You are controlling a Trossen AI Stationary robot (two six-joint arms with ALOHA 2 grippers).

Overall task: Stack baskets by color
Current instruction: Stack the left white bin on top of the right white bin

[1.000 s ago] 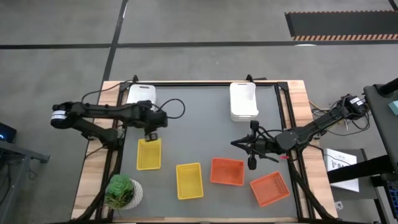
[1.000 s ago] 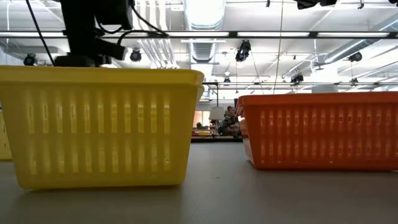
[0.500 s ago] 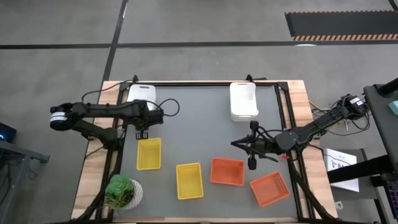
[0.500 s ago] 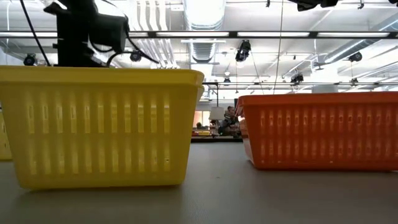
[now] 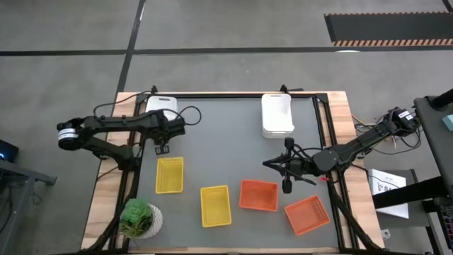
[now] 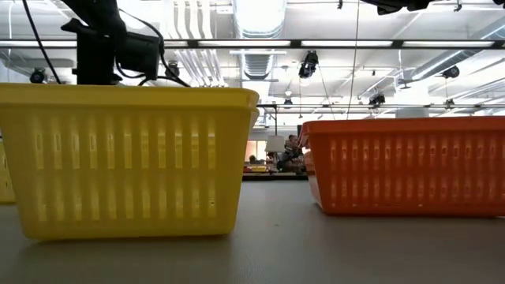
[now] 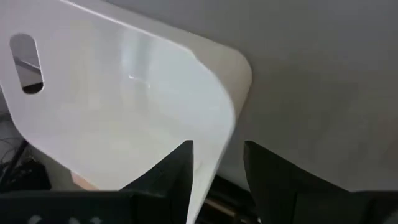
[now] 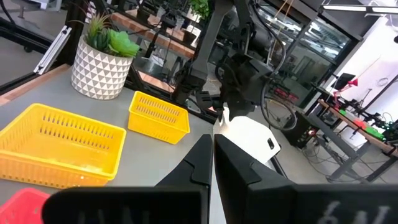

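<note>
A white basket [image 5: 161,107] rests on its base at the table's far left; its rounded corner [image 7: 214,112] fills the left wrist view. My left gripper [image 5: 164,144] hovers open just near of it, one finger over the basket's inside, the other outside its wall. A white stack [image 5: 277,115] sits at the far right. Two yellow baskets [image 5: 169,175] [image 5: 215,205] and two orange baskets [image 5: 258,195] [image 5: 307,214] stand apart along the near side. My right gripper [image 5: 267,163] hangs shut and level above the table's right half, holding nothing.
A green potted plant [image 5: 140,217] stands at the near left corner. The low view is filled by a yellow basket [image 6: 126,158] and an orange basket [image 6: 406,166]. Bare grey mat [image 5: 219,142] lies across the table's middle.
My left gripper has gone from above the left yellow basket toward the table's far edge and a little left and down, ending at the white basket's near side. Its fingers have stayed open. No basket has moved.
</note>
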